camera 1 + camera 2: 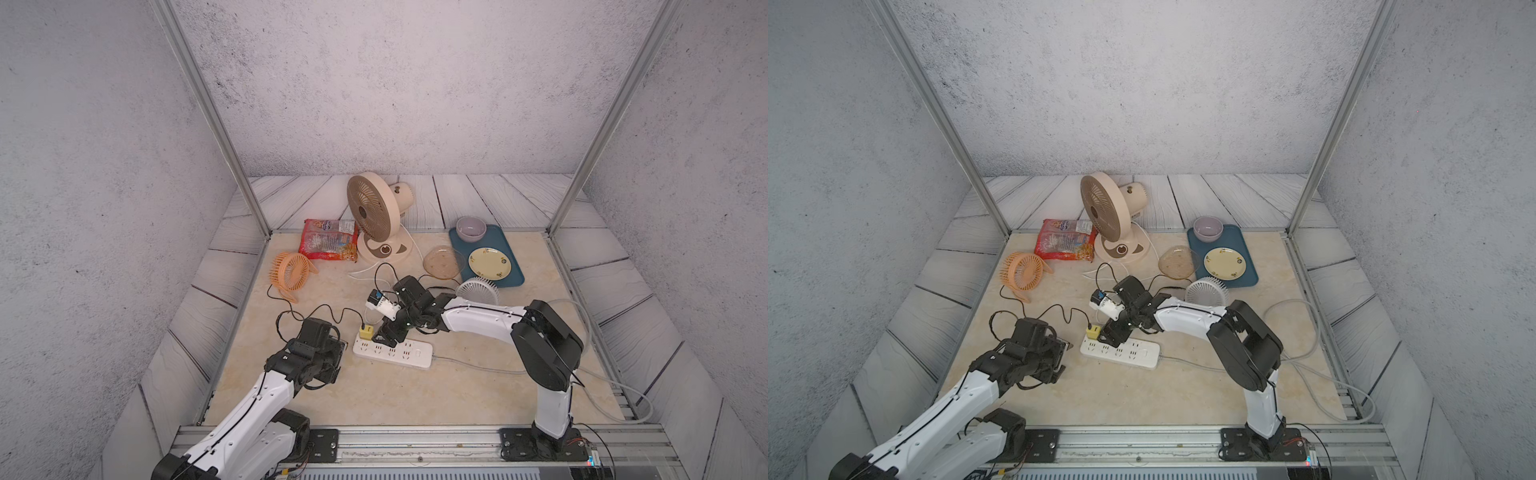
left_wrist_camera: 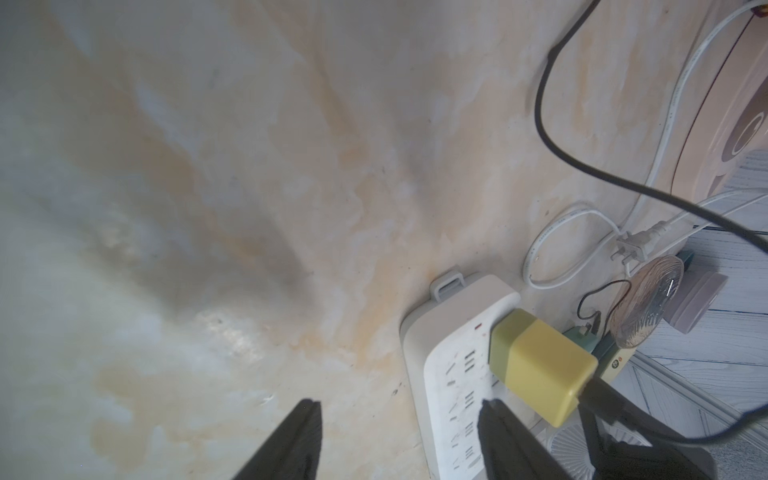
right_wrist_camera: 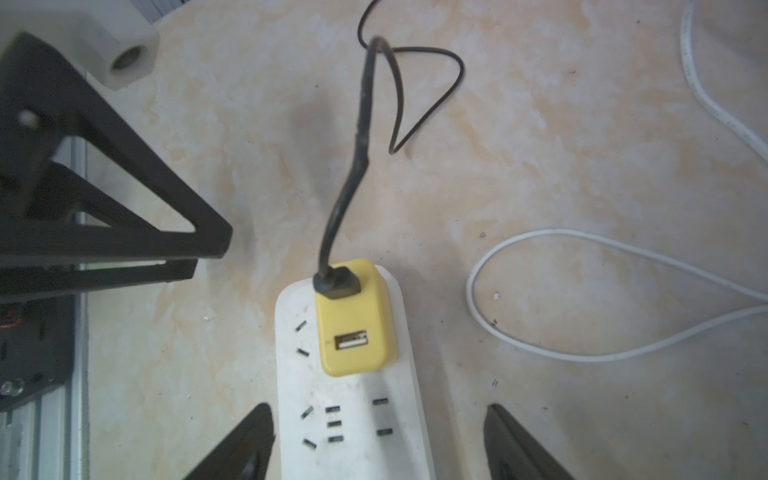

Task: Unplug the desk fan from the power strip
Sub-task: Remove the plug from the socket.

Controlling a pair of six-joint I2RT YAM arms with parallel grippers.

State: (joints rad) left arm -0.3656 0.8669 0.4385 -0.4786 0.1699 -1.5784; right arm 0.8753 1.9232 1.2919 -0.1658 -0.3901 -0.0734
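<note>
power strip: the white bar [image 1: 392, 353] [image 1: 1120, 353] lies flat near the middle of the desk [image 1: 374, 395], running from 9 to 3 o'clock in both top views; its grey cord [image 1: 478, 365] leaves the 3 o'clock end.
yellow adapter: it [image 1: 366, 332] [image 3: 355, 328] is plugged in the socket group at the strip's 9 o'clock end, with a black cable [image 3: 357, 137] in one usb port.
desk fan: beige, upright [image 1: 374, 216], at 12 o'clock from the strip and well apart from it.
white plug: a two-pin plug [image 2: 631, 247] lies on the desk, apart from the strip, on a white cord that runs toward the fan base.
right tool: it [image 3: 379, 407] hangs over the strip, just at 3 o'clock from the adapter; the jaws stand wide, one finger on each side of the bar, and it grips nothing.
left tool: it [image 2: 399, 401] is at 9 o'clock from the strip, just beside that end; the jaws are apart, one finger over the bar and one over bare desk, and it grips nothing.
other things: an orange fan [image 1: 291, 272] at 10 o'clock from the strip, a small white fan [image 1: 477, 291] at 2 o'clock.
</note>
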